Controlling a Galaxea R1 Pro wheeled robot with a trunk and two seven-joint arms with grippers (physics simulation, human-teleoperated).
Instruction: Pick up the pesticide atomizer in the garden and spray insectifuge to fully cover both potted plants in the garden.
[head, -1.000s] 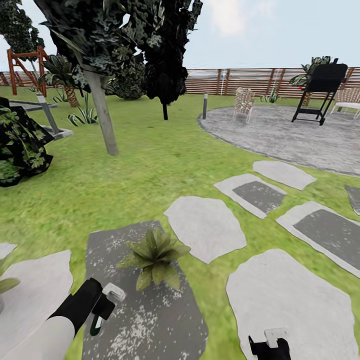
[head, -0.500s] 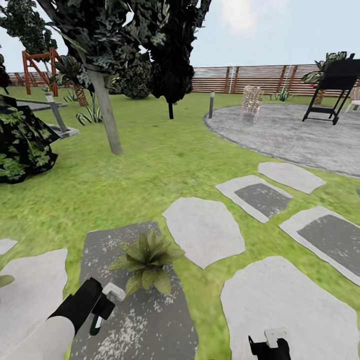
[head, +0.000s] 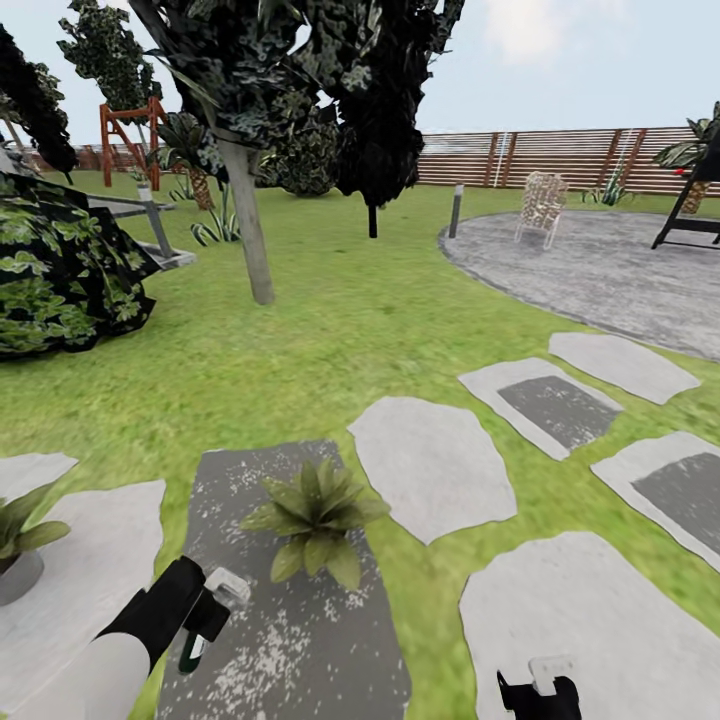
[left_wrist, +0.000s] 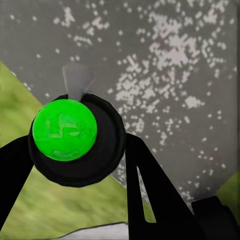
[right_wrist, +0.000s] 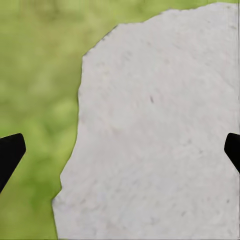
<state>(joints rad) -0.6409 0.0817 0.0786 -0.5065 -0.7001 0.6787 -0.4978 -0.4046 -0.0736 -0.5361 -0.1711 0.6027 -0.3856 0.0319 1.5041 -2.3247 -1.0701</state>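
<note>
Green lawn (head: 300, 340) with grey stepping stones scattered across it, brown slatted fence (head: 560, 158) at the back, trees up front. The pesticide atomizer (head: 205, 622) sits low in the head view, clamped in the left gripper (head: 200, 615), hanging above a dark speckled stone (head: 290, 640); in the left wrist view the black fingers (left_wrist: 150, 190) press either side of the bottle's round dark body with its bright green disc (left_wrist: 65, 130). One potted plant (head: 315, 515) stands on that same dark stone, just beyond the atomizer. The other potted plant (head: 20, 545) shows partly on the pale stone to the left, grey pot visible. The right gripper (head: 540, 690) hovers over a pale stone (right_wrist: 160, 130), fingertips spread wide apart, holding nothing. Further back there's a round gravel patio (head: 600, 270) with a chair (head: 540, 205).
</note>
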